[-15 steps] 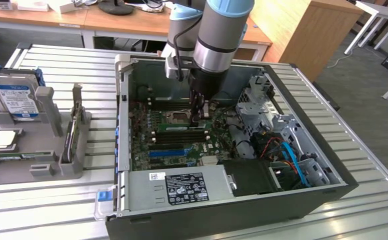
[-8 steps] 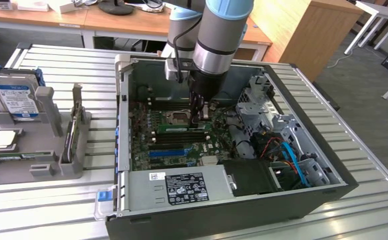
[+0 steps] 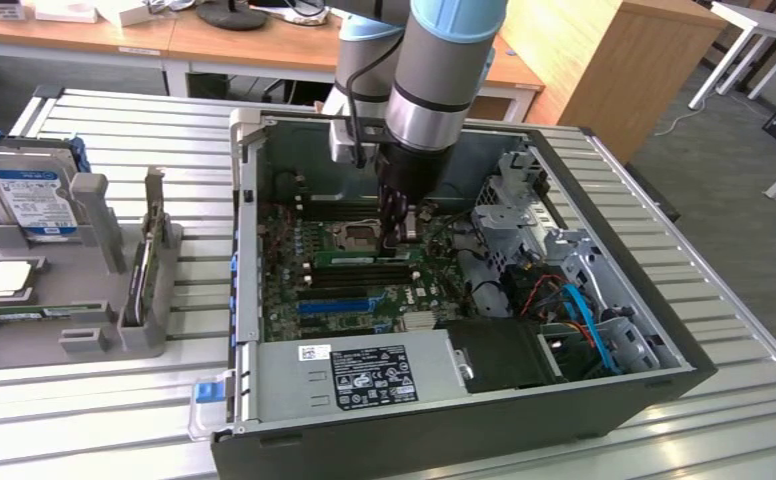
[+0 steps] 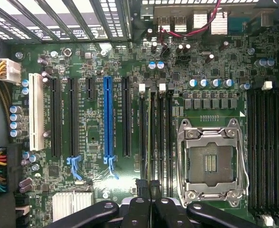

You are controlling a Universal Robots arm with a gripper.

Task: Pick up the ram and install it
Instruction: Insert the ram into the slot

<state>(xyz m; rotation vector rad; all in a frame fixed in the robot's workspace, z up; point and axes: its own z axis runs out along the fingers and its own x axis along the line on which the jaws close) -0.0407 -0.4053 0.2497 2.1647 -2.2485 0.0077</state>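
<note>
The gripper (image 3: pixel 398 238) is down inside the open computer case (image 3: pixel 402 440), over the motherboard (image 4: pixel 129 185). Its jaws are drawn almost fully together. The ram (image 3: pixel 359 259) is a thin green stick lying along the bank of memory slots (image 4: pixel 162 137), just on the near side of the processor socket (image 3: pixel 357 236). Its end toward the exterior view's right sits directly under the fingertips. The stick is seen edge-on from the wrist, so I judge, but cannot confirm, that the jaws are pinched on it and not merely resting on top.

The main risk is an uneven seat. The grip is at one end of the stick, so downward force could drive that end into the slot while the far end rides high. That would leave the board tilted and put strain on the contacts.

A second risk is misalignment. The slots lie tightly side by side, so a small sideways offset would land the edge on a slot wall or in the neighbouring channel. Pressing then would flex the motherboard.

The white latch clips (image 4: pixel 141 87) at the slot ends could also block entry if they are not swung back.

Finally, a thin stick in nearly closed jaws can slip or twist under load, and the open socket is close beside it.
</note>
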